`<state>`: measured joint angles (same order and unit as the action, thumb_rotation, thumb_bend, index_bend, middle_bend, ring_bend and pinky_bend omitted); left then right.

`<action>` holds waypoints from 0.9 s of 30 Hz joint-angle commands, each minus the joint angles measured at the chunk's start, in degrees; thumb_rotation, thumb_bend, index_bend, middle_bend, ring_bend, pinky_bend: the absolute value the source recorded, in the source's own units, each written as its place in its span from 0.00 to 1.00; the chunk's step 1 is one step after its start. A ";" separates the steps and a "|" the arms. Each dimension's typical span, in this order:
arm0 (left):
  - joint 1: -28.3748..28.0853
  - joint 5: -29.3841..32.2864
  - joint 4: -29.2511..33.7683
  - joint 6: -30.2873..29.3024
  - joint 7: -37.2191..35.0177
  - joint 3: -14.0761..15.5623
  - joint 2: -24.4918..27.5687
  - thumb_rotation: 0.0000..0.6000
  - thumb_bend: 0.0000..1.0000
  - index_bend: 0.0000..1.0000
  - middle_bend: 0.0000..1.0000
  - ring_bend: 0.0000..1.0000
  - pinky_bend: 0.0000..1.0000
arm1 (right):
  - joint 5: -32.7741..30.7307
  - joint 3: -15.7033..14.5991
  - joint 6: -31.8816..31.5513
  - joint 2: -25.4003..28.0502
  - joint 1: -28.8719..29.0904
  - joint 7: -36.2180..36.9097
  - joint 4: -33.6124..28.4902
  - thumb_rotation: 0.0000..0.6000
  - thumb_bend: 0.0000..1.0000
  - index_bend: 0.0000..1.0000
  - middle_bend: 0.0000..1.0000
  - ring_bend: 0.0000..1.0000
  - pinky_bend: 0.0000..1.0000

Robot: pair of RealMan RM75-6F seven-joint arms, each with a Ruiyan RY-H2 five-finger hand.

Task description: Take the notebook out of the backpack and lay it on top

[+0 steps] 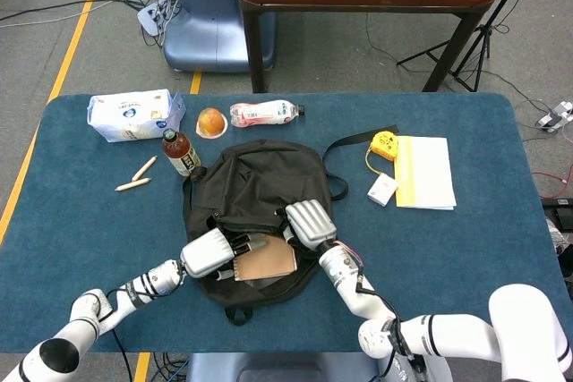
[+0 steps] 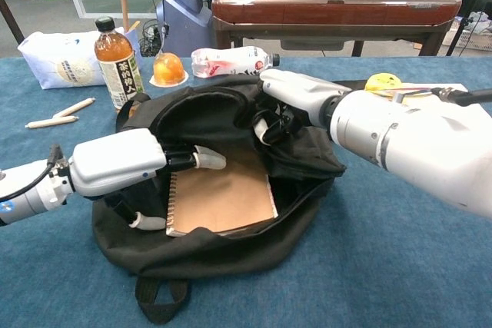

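The black backpack (image 1: 255,176) (image 2: 304,155) lies open on the blue table. A brown spiral notebook (image 1: 267,261) (image 2: 227,197) sits inside its opening, slightly turned. My left hand (image 1: 213,252) (image 2: 123,170) reaches in from the left and is open at the notebook's spiral edge. Its fingers (image 2: 207,160) lie on the cover and its thumb sits beside the edge. At the right side of the opening, my right hand (image 1: 310,223) (image 2: 296,97) holds the upper flap, with fingers curled over the fabric rim and pulling it back.
A tea bottle (image 1: 180,151) (image 2: 118,63) stands by the backpack's far left. Behind it are a tissue pack (image 1: 134,115), an orange cup (image 1: 211,123) and a lying plastic bottle (image 1: 264,114). Two wooden sticks (image 1: 139,176) lie left. A tape measure (image 1: 386,143), small box (image 1: 382,189) and pad (image 1: 425,172) lie right.
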<state>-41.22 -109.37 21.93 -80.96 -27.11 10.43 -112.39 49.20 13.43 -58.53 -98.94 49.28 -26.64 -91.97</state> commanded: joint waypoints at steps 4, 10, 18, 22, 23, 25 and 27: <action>-0.68 1.60 -0.82 1.68 -1.49 -0.30 -1.76 1.00 0.18 0.11 0.11 0.16 0.32 | 0.00 0.00 -0.19 0.08 -0.09 -0.05 -0.15 1.00 0.76 0.61 0.51 0.41 0.45; -0.89 3.49 -1.15 3.53 -3.86 -0.85 -3.13 1.00 0.18 0.22 0.11 0.16 0.31 | 0.15 0.19 -0.35 0.01 -0.12 0.16 0.03 1.00 0.76 0.61 0.51 0.41 0.45; -1.31 4.09 -1.82 4.27 -4.94 -0.29 -3.78 1.00 0.34 0.29 0.14 0.16 0.31 | 0.08 0.27 -0.08 -0.26 -0.05 0.36 0.92 1.00 0.76 0.61 0.51 0.42 0.45; -1.37 4.40 -2.32 4.10 -4.83 -0.22 -4.18 1.00 0.39 0.31 0.14 0.16 0.31 | -0.09 0.31 0.10 -0.43 0.05 0.30 1.25 1.00 0.76 0.61 0.51 0.42 0.45; -1.41 4.54 -2.45 4.07 -4.86 -0.24 -4.32 1.00 0.40 0.31 0.14 0.17 0.31 | -0.07 0.32 0.08 -0.47 0.09 0.24 1.35 1.00 0.76 0.61 0.51 0.42 0.45; -1.47 4.64 -2.69 3.91 -4.81 -0.20 -4.50 1.00 0.42 0.33 0.15 0.17 0.31 | -0.12 0.38 0.11 -0.51 0.11 0.25 1.37 1.00 0.76 0.61 0.51 0.42 0.45; -1.49 4.82 -2.85 3.43 -4.92 -0.28 -4.70 1.00 0.44 0.36 0.15 0.18 0.31 | -0.12 0.41 0.05 -0.50 0.16 0.10 1.46 1.00 0.76 0.61 0.51 0.42 0.45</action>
<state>-42.70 -104.64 19.16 -77.36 -31.99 10.20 -117.00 49.08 13.84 -58.47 -99.44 49.43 -26.52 -90.53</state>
